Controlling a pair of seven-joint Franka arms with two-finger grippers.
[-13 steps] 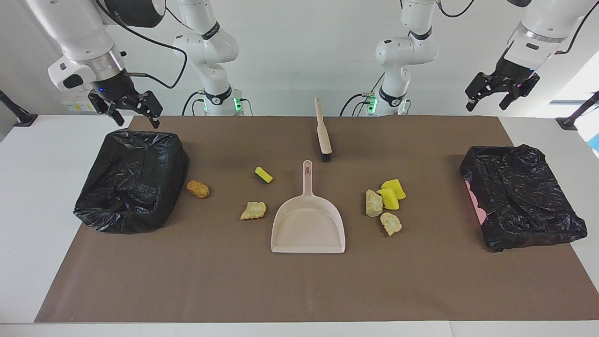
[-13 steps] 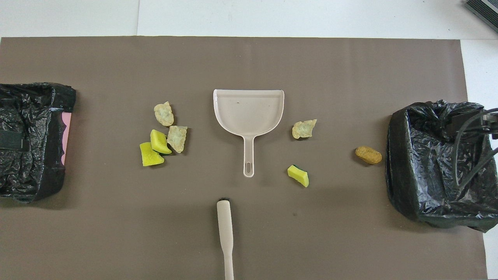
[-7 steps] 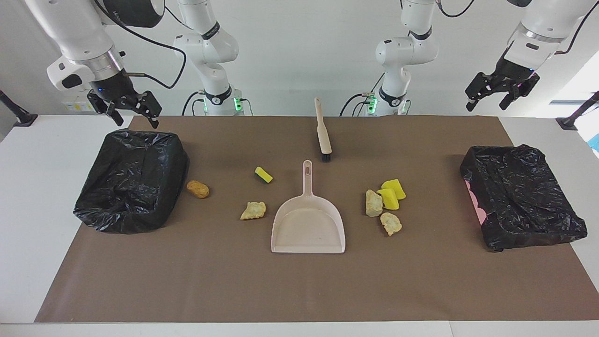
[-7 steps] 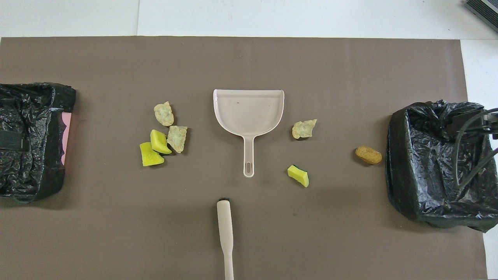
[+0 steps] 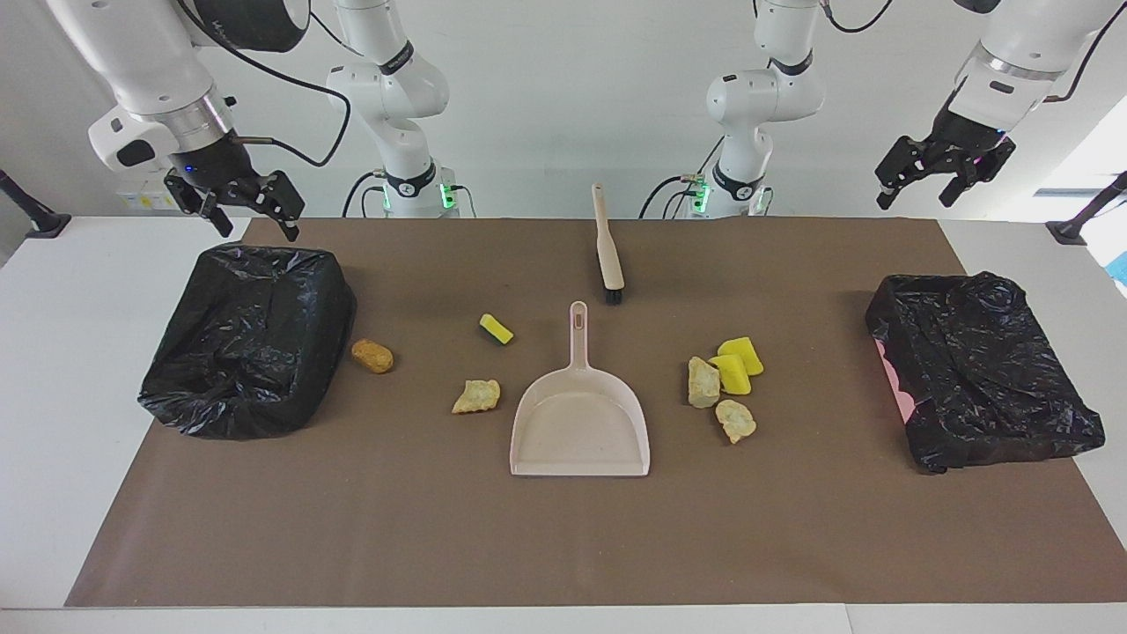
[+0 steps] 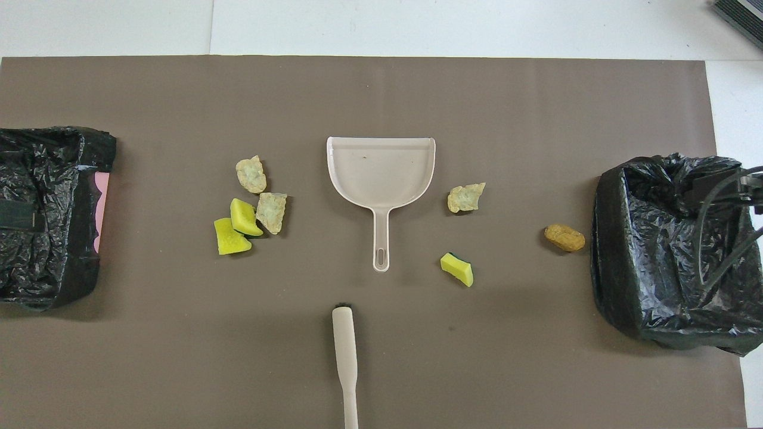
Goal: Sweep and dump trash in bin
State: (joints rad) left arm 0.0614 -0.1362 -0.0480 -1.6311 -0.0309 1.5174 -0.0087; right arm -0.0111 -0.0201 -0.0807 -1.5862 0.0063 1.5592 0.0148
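Several pieces of trash lie on the brown mat around a beige dustpan (image 5: 579,427) (image 6: 381,170). Toward the left arm's end sit two yellow sponge blocks (image 5: 738,363) (image 6: 237,226) and two beige lumps (image 5: 703,383) (image 6: 271,211). Toward the right arm's end lie a yellow sponge (image 5: 496,328) (image 6: 456,269), a beige lump (image 5: 476,396) (image 6: 465,197) and an orange-brown lump (image 5: 372,356) (image 6: 564,237). The brush (image 5: 607,251) (image 6: 346,357) lies nearer the robots than the dustpan. My right gripper (image 5: 260,231) hangs open over the bin (image 5: 264,257) (image 6: 608,238). My left gripper (image 5: 916,201) hangs open in the air.
A second black-bagged bin (image 5: 889,308) (image 6: 89,179), showing a pink side, stands at the left arm's end. The brown mat (image 5: 563,546) covers most of the white table. The dustpan's handle points toward the brush.
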